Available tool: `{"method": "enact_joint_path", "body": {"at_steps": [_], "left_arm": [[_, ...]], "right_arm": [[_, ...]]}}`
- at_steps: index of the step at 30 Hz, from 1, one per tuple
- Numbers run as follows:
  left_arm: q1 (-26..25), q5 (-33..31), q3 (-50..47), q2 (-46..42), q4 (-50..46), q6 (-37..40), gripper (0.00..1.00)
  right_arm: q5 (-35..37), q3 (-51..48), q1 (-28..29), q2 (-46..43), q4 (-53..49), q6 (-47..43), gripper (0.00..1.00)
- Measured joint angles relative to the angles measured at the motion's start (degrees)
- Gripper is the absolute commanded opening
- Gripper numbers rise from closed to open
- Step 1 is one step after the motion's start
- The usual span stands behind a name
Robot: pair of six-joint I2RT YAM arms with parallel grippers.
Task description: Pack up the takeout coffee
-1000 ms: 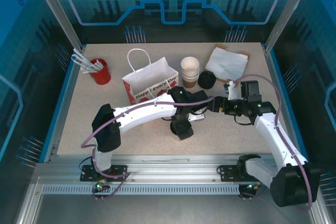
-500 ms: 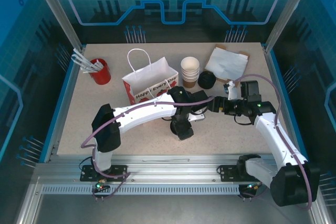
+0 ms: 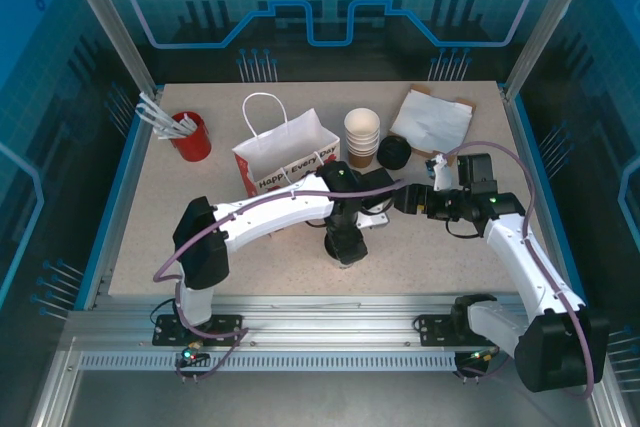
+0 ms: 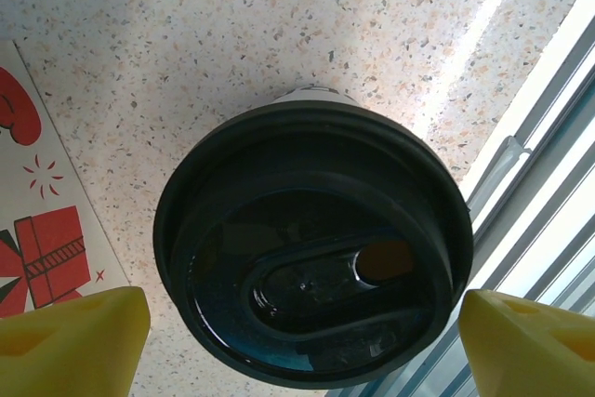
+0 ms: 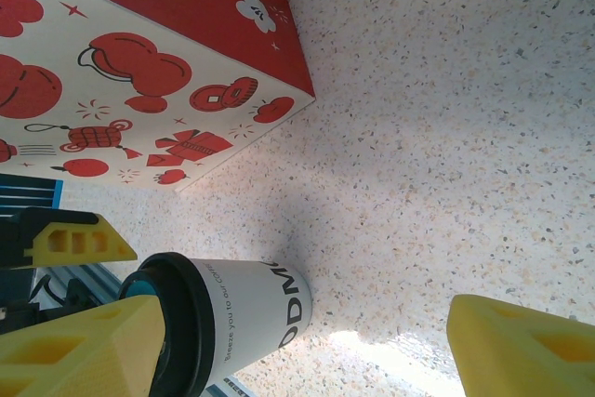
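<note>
The takeout coffee [image 4: 311, 248] is a pale paper cup with a round black lid, standing upright on the speckled table. My left gripper [image 4: 302, 346] hangs straight above it, open, one yellow fingertip [image 4: 74, 341] on each side of the lid and neither touching it. From the top, that gripper [image 3: 345, 245] covers the cup near the table's front edge. The right wrist view shows the takeout coffee [image 5: 242, 313] from the side, with printed lettering. My right gripper [image 5: 302, 350] is open and holds nothing. It hovers to the right of the cup [image 3: 398, 197].
A white and red paper bag [image 3: 285, 155] stands open behind the cup. Behind it to the right are a stack of white cups [image 3: 362, 135], a loose black lid [image 3: 393, 152] and white napkins [image 3: 432, 117]. A red holder with sticks [image 3: 190, 135] stands far left. An aluminium rail [image 4: 548, 165] borders the table's front.
The left arm's wrist has shifted slightly above the cup. The right arm has not moved, and both grippers stay open.
</note>
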Motion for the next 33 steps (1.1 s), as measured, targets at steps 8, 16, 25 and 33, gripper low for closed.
{"method": "enact_joint_path", "body": {"at_steps": [8,16,25,33], "left_arm": [[0.04,1.03,0.0,0.0,0.0,0.35,0.86],[0.04,1.49,0.0,0.02,0.0,0.37,0.85],[0.04,1.46,0.0,0.35,0.02,0.39,0.86],[0.04,1.46,0.0,1.14,0.04,0.46,0.82]], "right_arm": [[0.02,0.0,0.02,0.0,-0.02,-0.02,0.81],[0.02,0.0,0.02,0.0,0.0,-0.02,0.81],[0.02,0.0,0.02,0.0,-0.02,-0.02,0.81],[0.04,0.0,0.02,0.0,-0.02,-0.22,0.81]]}}
